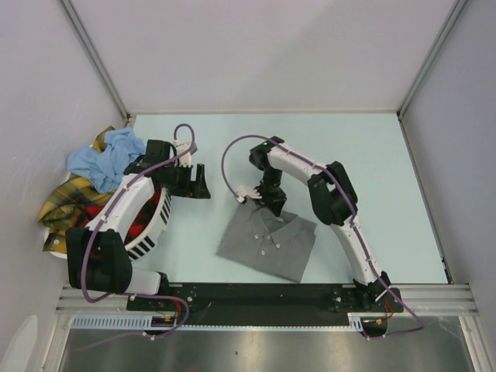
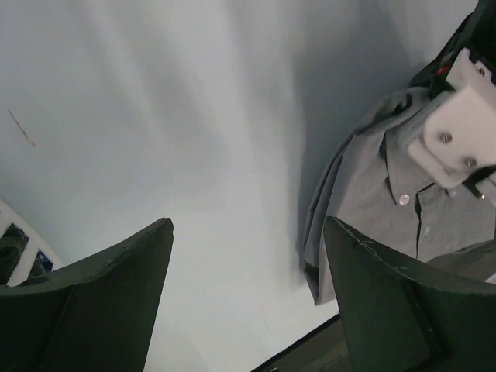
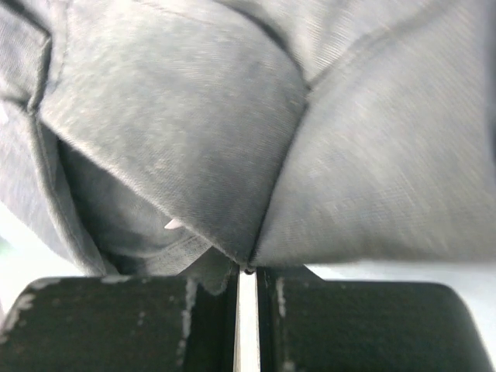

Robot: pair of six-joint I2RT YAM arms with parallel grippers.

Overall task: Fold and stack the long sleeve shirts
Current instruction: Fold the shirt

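**Location of item.** The grey shirt [image 1: 267, 242] lies folded into a rough square on the table [image 1: 372, 170]. It sits about midway along the near edge and a little in from it, with the collar end pointing to the far edge. A light blue shirt [image 1: 105, 159] and a yellow plaid shirt [image 1: 66, 205] are heaped at the left edge. Red-and-black plaid shirt cloth [image 1: 142, 225] shows in and beside the white basket [image 1: 159, 225] there.

**Claws.** The right claw [image 1: 273, 203] is down at the collar end of the grey shirt. In the right wrist view its jaws are closed to a hairline, and folds of grey cloth [image 3: 194, 132] run into that slit, so it appears to be pinching a thin fold. The left claw [image 1: 200, 184] stands wide apart and holds nothing. It hangs over bare table just left of the grey shirt, between it and the basket.

**Handling assessment.**
- The item is light woven cloth, soft and limp, with no stiffness except at the collar and button placket.
- It will sag and trail from any single pinch, and the folded layers may slide apart if it is dragged.
- It is neither fragile nor slippery.

**Recommended hold.** Take it at two points along one folded edge, gripping through all layers. The collar end on the right and the matching left edge are suitable. A one-layer pinch risks undoing the fold
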